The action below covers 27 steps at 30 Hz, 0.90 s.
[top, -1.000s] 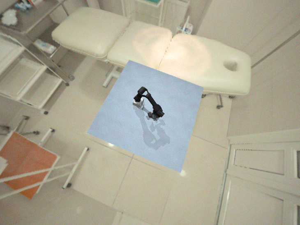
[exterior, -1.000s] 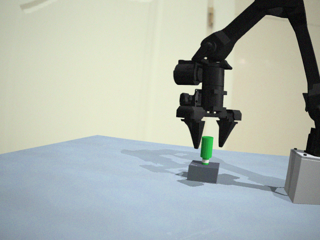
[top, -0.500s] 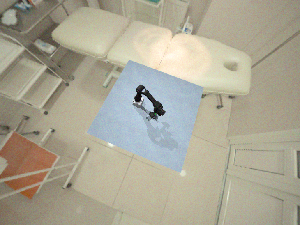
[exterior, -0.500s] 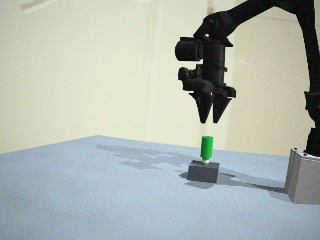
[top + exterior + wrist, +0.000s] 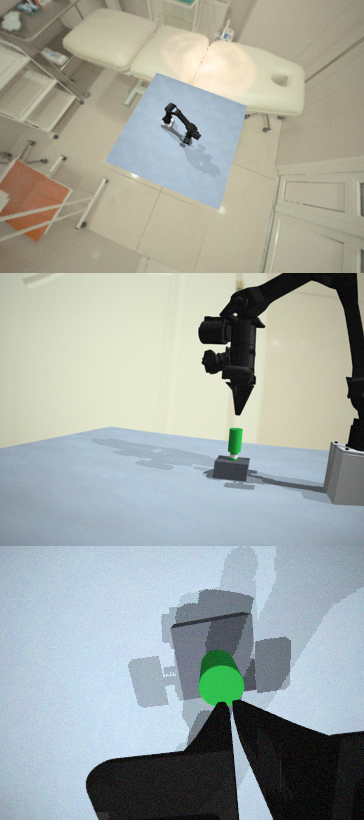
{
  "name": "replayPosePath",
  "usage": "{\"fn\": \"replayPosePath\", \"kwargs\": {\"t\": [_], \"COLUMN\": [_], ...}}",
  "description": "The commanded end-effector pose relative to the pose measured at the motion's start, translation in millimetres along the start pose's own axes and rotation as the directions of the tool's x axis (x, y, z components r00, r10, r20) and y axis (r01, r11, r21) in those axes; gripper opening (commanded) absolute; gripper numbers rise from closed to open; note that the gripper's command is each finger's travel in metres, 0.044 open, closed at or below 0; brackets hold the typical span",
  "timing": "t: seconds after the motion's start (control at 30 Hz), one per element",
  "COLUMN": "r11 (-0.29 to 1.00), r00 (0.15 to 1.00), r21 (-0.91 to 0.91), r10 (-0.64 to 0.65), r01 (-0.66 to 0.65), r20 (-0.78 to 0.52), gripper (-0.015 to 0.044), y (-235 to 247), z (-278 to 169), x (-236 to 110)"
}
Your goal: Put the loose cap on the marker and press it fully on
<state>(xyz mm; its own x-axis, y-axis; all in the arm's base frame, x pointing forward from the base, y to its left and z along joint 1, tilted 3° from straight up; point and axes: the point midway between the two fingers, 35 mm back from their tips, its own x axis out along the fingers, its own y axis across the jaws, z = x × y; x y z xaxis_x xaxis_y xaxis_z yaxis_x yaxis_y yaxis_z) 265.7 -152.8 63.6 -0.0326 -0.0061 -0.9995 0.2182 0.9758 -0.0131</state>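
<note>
The green cap [image 5: 235, 442] [image 5: 220, 685] sits on the marker, whose white band [image 5: 233, 457] shows just above the dark grey holder block [image 5: 230, 470] [image 5: 192, 653]. The marker stands upright in the block. My gripper [image 5: 238, 413] [image 5: 229, 709] [image 5: 186, 141] is shut and empty, its fingertips pressed together into a point. It hangs straight above the cap with a small gap, not touching it. In the top view the cap and block are too small to make out under the arm.
The arm's grey base [image 5: 343, 476] [image 5: 168, 123] stands on the blue table [image 5: 88, 493] [image 5: 141, 152] to the right of the block. A treatment couch [image 5: 235, 73] and a trolley [image 5: 35, 35] stand beyond the table.
</note>
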Motion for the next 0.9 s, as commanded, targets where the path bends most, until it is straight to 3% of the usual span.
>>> {"fn": "replayPosePath", "kwargs": {"t": [0.0, 0.87], "r11": [1.000, 1.000], "r00": [1.000, 1.000], "r21": [-0.015, -0.015], "r10": [-0.001, -0.001], "r01": [0.001, 0.001], "r20": [0.000, 0.000], "gripper": [0.0000, 0.0000], "y": [0.1, 0.0], "z": [0.1, 0.1], "x": [0.5, 29.2]}}
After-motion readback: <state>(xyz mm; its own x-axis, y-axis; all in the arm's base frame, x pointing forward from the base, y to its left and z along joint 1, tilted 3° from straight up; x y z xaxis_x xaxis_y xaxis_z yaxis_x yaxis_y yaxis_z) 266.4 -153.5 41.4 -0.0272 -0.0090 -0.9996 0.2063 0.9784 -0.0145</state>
